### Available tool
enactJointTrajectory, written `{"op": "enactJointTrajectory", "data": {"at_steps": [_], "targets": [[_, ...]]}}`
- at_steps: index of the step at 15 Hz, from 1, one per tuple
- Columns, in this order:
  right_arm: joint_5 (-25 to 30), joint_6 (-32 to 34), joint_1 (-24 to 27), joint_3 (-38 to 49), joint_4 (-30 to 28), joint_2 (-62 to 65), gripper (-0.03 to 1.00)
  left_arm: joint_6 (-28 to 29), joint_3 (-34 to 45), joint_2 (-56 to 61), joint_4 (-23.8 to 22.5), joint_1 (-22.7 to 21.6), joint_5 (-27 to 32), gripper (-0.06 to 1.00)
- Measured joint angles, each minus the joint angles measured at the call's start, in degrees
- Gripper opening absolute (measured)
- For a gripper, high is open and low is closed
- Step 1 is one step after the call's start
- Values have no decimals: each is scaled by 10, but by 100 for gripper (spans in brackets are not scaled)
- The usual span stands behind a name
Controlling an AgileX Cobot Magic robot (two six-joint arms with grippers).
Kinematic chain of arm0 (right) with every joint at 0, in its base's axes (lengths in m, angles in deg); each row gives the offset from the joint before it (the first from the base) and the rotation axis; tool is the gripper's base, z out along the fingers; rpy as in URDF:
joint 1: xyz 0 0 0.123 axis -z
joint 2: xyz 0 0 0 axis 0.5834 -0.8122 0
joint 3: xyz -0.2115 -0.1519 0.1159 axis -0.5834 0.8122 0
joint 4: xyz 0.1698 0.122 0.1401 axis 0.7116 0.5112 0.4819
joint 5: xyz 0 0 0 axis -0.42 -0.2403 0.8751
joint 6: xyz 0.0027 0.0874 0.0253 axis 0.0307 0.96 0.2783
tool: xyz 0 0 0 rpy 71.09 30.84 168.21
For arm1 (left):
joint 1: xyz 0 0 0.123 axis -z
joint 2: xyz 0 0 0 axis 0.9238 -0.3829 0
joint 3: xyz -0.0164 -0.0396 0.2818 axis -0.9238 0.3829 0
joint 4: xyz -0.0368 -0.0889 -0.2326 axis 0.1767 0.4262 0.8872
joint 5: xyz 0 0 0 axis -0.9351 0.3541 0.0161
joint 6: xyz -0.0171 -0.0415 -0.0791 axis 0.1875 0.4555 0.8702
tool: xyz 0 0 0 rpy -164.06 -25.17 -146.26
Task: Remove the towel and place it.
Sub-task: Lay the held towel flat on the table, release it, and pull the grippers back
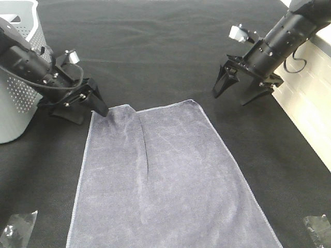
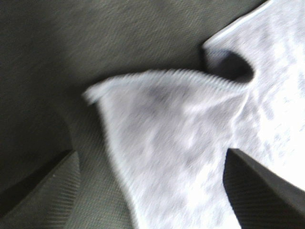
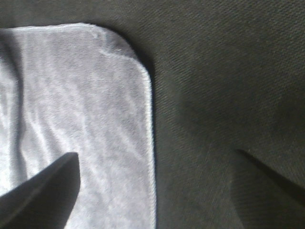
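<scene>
1. Across the lower centre of the high view, the towel lay spread on the black table cover, its upper-left corner rumpled
2. At that corner, the left gripper stood with jaws wide, cloth lying loose between them
3. At upper right, the right gripper had jaws wide, just beside the towel's other top corner

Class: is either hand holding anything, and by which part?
Nothing is held. The left hand is open astride a rumpled corner of the rectangular grey-lavender terry towel; the right hand is open near another corner.
</scene>
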Motion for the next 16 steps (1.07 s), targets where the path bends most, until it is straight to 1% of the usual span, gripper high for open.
{"op": "enactJointTrajectory", "data": {"at_steps": [1, 4, 9, 13, 16], "targets": [[-7, 0, 0, 0, 0, -9, 82, -9, -1, -5, 15, 1, 0, 77], [-40, -1, 0, -1, -2, -33, 81, -14, -3, -21, 30, 5, -3, 77], [-60, -1, 0, -2, -2, -50, 81, -14, -3, -21, 33, 4, -5, 77], [-87, -1, -2, -2, -2, -54, 81, -14, -3, -22, 40, 4, -22, 77], [-93, -10, -2, -2, -1, -54, 81, -14, -3, -22, 40, 4, -28, 77]]}}
